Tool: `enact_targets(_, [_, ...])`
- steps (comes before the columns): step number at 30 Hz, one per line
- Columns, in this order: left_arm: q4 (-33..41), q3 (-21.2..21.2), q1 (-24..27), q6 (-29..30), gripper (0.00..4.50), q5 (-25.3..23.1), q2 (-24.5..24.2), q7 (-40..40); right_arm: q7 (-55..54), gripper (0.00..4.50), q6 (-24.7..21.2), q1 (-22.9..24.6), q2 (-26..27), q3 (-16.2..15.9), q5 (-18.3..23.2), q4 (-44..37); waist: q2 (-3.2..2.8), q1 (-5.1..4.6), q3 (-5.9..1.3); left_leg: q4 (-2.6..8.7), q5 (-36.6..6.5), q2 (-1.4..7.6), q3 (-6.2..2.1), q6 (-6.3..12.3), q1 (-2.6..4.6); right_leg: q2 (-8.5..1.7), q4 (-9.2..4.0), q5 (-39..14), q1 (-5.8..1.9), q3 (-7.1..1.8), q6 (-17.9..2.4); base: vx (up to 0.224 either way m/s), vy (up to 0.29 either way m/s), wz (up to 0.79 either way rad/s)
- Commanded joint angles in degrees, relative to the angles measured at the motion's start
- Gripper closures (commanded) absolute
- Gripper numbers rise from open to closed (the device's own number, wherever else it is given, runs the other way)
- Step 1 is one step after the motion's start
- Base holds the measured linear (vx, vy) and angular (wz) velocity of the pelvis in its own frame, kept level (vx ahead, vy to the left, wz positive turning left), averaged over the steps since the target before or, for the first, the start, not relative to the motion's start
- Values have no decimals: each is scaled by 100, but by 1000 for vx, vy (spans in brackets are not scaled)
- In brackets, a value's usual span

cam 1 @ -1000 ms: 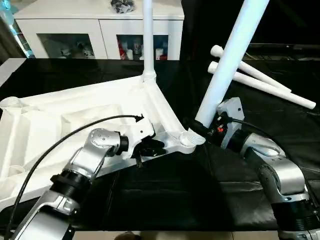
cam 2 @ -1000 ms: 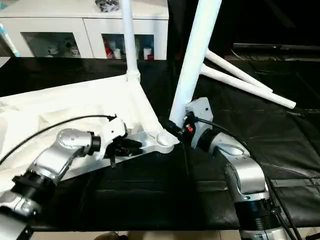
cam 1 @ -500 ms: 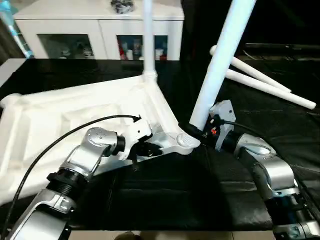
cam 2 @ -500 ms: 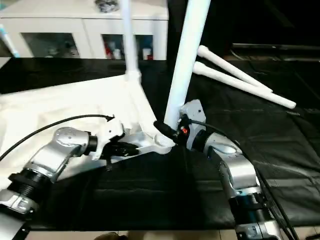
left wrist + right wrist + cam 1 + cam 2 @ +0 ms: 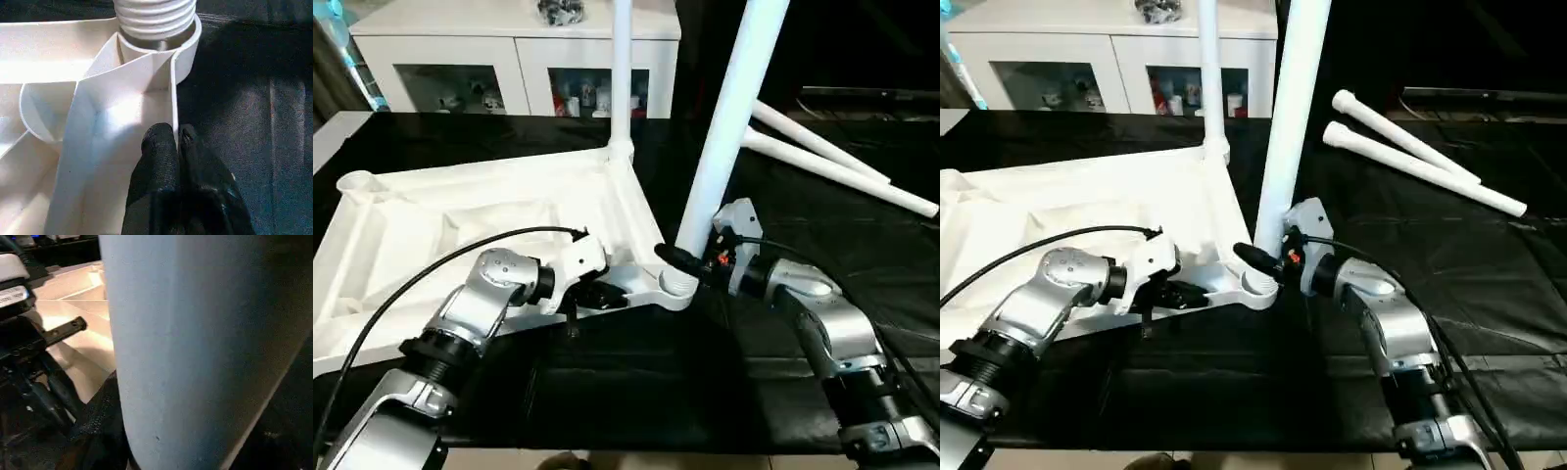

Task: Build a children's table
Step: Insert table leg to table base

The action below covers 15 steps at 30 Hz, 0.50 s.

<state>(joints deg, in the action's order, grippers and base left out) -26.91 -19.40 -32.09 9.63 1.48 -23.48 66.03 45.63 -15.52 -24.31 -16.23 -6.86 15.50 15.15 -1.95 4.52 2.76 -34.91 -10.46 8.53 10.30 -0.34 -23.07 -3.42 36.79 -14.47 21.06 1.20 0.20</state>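
Note:
The white tabletop [image 5: 460,225] lies upside down on the black table, ribbed underside up. One white leg [image 5: 622,69] stands upright in its far corner socket. A second leg [image 5: 729,117] rises almost upright from the near right corner socket [image 5: 674,286], its threaded end [image 5: 155,17] partly showing above the socket rim. My right gripper [image 5: 677,258] is shut on this leg just above the socket, and the leg [image 5: 195,342] looms close in the right wrist view. My left gripper [image 5: 607,295] is shut on the tabletop's thin rim beside that socket, fingertips [image 5: 159,142] pinching the wall.
Two loose white legs [image 5: 842,176] lie side by side on the black cloth at the back right. A white cabinet [image 5: 509,59] with glass doors stands behind the table. The table's front edge runs just below my forearms.
The leg in my right gripper has swung from leaning right to nearly upright over the corner socket. The tabletop's near corner has shifted slightly left with both grippers. The view has also shifted.

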Motion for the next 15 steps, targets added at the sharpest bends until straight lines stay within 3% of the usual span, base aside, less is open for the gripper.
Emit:
enact_targets(1, [24, -66, -151, -128, 450, -10, 74, 95, 92, 257, 101, -76, 28, -61, -27, 181, 25, -16, -379, 405, -674, 483, -180, 259, 201, -535, -371, 628, -170, -207, -1646, 0, 0, 0])
enact_targets(10, [-74, -42, -209, -260, 450, 6, 207, 51, 193, 257, 368, -172, 30, -182, -271, 610, 34, 19, -384, 390, -555, 480, -171, 328, 194, -533, -362, 732, -159, -206, -1630, 0, 0, 0])
enact_targets(15, [-294, 35, -352, -387, 450, -27, 322, -105, 237, 257, 547, -212, -43, -151, -344, 828, 24, 34, -365, 415, -835, 486, -168, 211, 216, -544, -406, 320, -150, -213, -1595, 0, 0, 0])
